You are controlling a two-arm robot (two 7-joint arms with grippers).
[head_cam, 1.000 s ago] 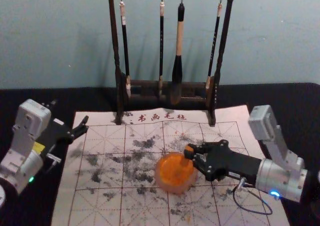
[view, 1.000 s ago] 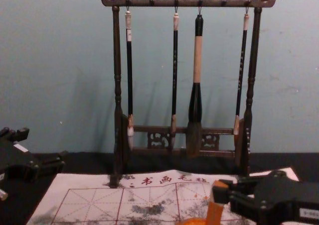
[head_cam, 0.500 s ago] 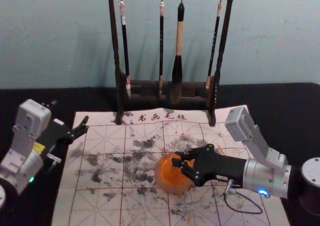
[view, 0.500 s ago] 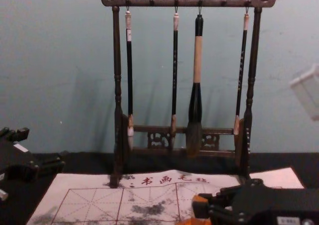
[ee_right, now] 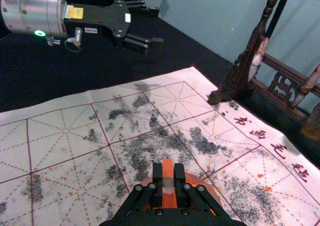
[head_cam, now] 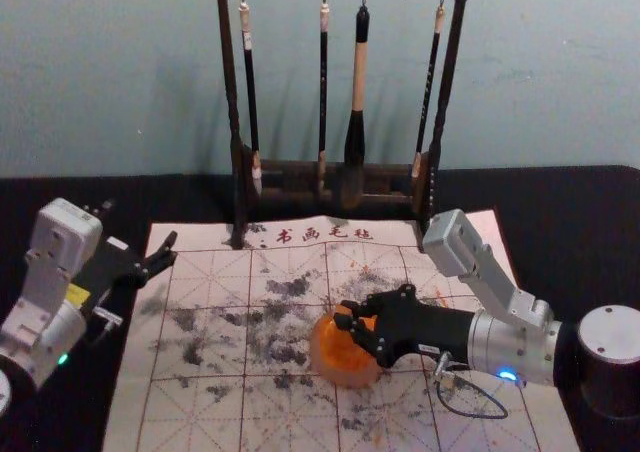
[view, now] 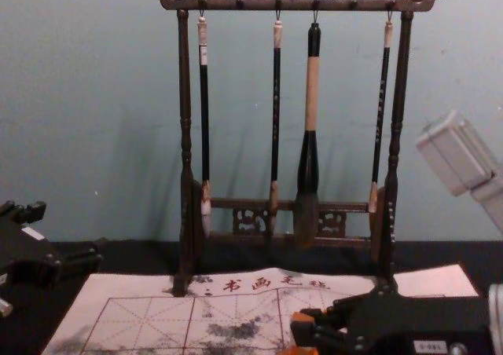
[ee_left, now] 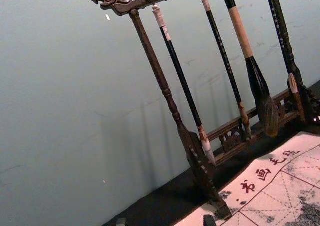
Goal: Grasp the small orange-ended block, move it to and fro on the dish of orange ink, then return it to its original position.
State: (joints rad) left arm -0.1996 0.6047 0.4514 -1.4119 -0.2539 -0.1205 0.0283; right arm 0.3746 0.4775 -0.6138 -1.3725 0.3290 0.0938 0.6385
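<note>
Easing lower and leftward, the right hand (head_cam: 345, 313) is pinching the block (ee_right: 168, 182) over the dish (head_cam: 340, 374), probably beginning inking; the left hand (head_cam: 140, 223) is idling, spread, toward the counter's (head_cam: 560, 202) left edge.

In the head view, your right gripper (head_cam: 345, 314) hides part of the orange ink dish (head_cam: 333, 369); the chest view's bottom edge crops it. You can't tell whether the orange-ended block (ee_right: 168, 169) touches ink. Lettering on 2 slim brush handles (view: 276, 104) is too small to read.
</note>
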